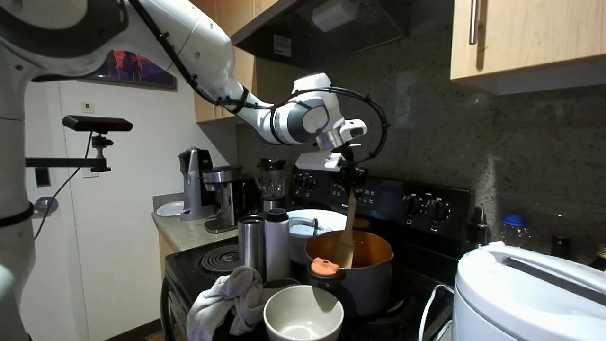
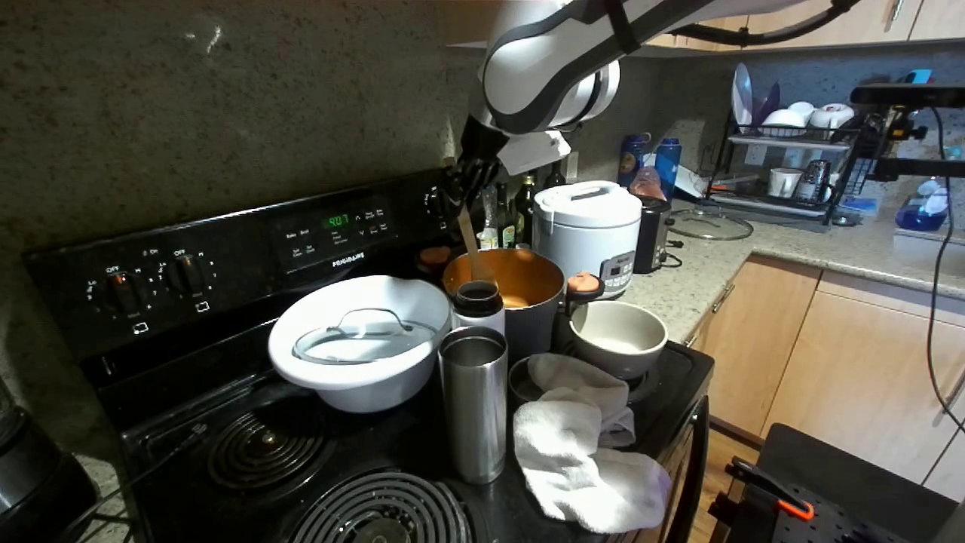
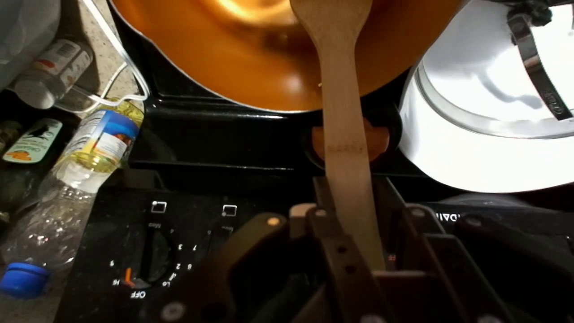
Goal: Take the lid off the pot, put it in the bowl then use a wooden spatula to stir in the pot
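While the arm [image 1: 203, 57] slopes down to the pot [image 1: 367, 289], its jaws clamp a spatula [image 3: 343, 112]

The arm's wrist [image 1: 307, 118] is bent downward, higher than the pot. The spatula slants blade-down into the pot. Beside the pot, the lid [image 2: 366, 347] lies in the white bowl [image 2: 377, 396].

The stove panel [image 2: 249, 240] reads FRIGIDAIRE; its green clock [image 2: 336, 221] ends in 07, first digit unclear. Around a knob [image 3: 149, 255] stand OFF, Lo, Hi, 2 and 3. A small sign [image 1: 88, 107] shows B. The blue bottle label [image 3: 111, 137] is too blurred.
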`<state>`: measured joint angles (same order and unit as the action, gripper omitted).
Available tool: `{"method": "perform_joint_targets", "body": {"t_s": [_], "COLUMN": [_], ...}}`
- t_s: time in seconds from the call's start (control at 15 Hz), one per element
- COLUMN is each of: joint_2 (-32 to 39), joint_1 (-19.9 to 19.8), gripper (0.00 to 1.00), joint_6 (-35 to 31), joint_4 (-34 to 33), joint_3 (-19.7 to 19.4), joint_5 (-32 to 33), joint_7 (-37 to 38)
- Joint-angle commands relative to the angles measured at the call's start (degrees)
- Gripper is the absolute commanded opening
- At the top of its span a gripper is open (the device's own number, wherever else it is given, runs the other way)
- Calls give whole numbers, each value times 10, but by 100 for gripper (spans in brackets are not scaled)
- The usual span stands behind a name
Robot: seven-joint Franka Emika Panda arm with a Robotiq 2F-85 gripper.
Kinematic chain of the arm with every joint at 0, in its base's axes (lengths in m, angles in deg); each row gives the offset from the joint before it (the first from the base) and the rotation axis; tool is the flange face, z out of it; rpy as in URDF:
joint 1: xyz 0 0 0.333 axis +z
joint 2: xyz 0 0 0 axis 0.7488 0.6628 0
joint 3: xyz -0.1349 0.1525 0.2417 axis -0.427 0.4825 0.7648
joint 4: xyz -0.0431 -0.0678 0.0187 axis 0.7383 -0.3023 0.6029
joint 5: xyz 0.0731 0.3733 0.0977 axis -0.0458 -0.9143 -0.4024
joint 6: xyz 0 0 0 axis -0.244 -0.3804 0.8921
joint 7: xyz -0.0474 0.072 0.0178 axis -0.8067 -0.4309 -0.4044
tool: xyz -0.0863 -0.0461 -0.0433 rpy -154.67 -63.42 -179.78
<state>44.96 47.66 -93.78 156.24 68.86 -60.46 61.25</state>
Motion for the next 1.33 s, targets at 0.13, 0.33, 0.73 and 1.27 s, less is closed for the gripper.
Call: {"method": "perform_joint_targets", "body": {"t_s": [0.13, 0.33, 0.73, 1.27], "joint_2": [-10, -10, -13, -25], "joint_1": [4, 6, 8, 10], "gripper": [8, 8, 8, 8], "joint_6": [53, 18, -13, 138], "joint_4": [-28, -28, -22, -68], "joint_3": [-13, -14, -1, -1], "joint_5": [91, 138, 94, 92], "joint_7": [48, 71, 55, 41]}}
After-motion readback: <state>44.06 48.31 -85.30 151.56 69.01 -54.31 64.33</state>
